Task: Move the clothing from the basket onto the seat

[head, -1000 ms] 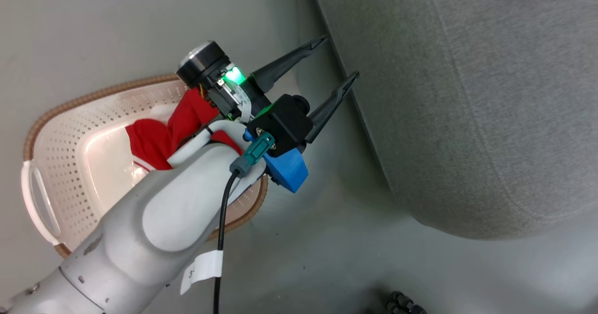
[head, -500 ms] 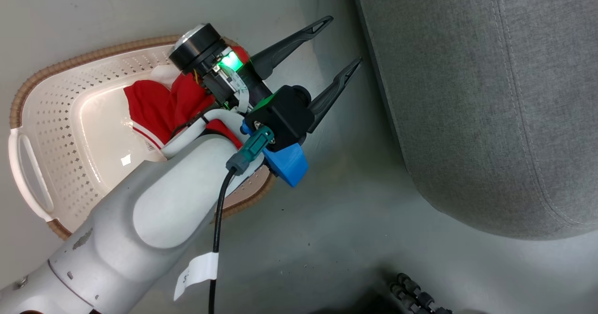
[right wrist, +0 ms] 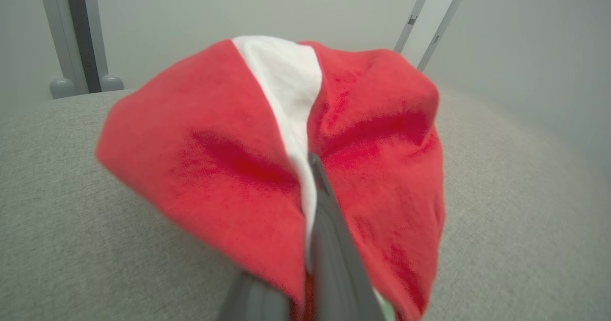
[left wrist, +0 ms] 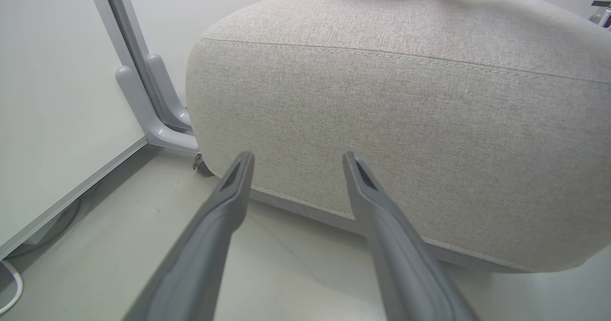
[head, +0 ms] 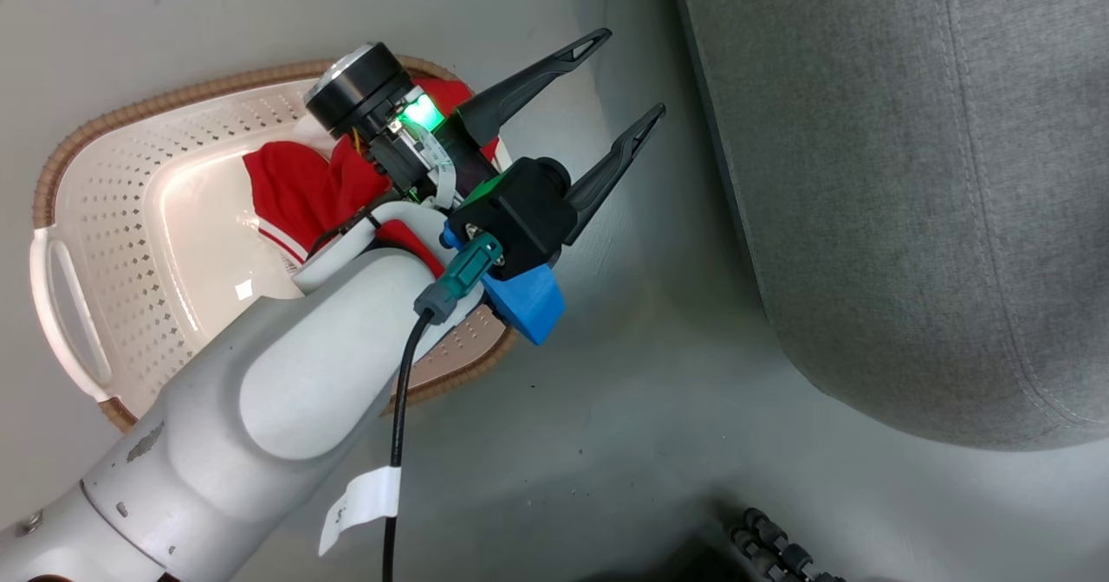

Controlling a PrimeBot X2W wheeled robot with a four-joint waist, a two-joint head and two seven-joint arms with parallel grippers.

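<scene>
Grey floor [head: 606, 443] lies under the wide-open left gripper [head: 629, 73] by the basket [head: 113, 218] (head view), whereas the right wrist view shows the right gripper [right wrist: 315, 168] pinching red clothing [right wrist: 215, 168] over the sofa [right wrist: 71, 216].

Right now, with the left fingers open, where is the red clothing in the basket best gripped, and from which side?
Grip the clothing at its bunched fold near the middle of the basket, coming straight down from above. It lies crumpled low inside, the walls probably block a sideways reach, and the raised fold suits the open left fingers.
</scene>
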